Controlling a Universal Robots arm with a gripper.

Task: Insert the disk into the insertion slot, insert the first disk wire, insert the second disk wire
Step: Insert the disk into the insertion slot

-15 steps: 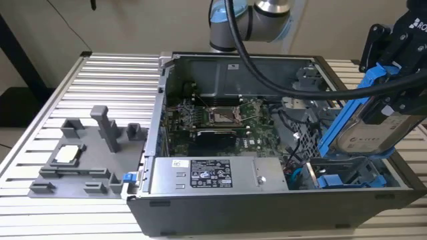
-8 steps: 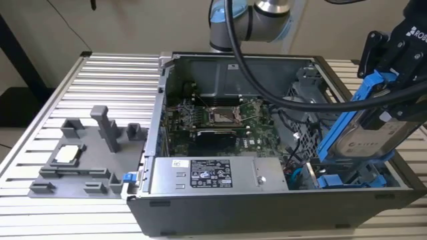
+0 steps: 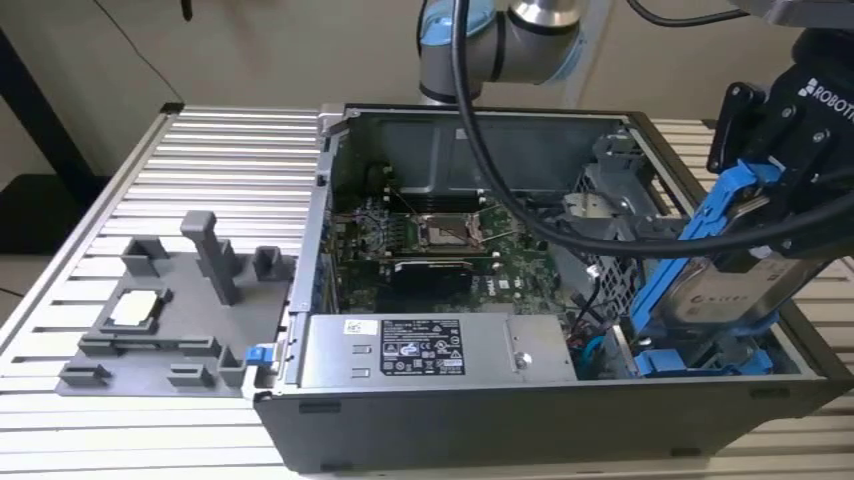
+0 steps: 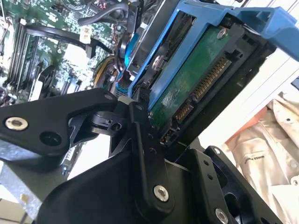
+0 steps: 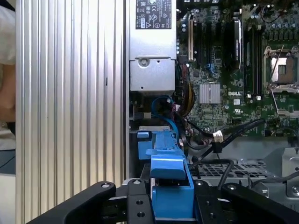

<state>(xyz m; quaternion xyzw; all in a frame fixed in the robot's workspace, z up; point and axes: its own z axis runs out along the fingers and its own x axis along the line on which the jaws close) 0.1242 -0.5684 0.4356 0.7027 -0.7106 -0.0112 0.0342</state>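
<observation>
In the exterior view my gripper is shut on the disk, a silver-grey drive in a bright blue carrier. The disk stands steeply tilted at the exterior view's right side of the open computer case. Its lower end is down by the insertion slot, a grey cage with a perforated wall. In the second wrist view the disk's green underside and connector row show between my black fingers. In the first wrist view the blue carrier sits in my gripper above the perforated cage. Black wires loop beside the slot.
A silver labelled power-supply box lies along the case's front wall, with the motherboard behind it. A grey fixture stands on the slatted metal table at the exterior view's left. A person's sleeve is beyond the table's edge.
</observation>
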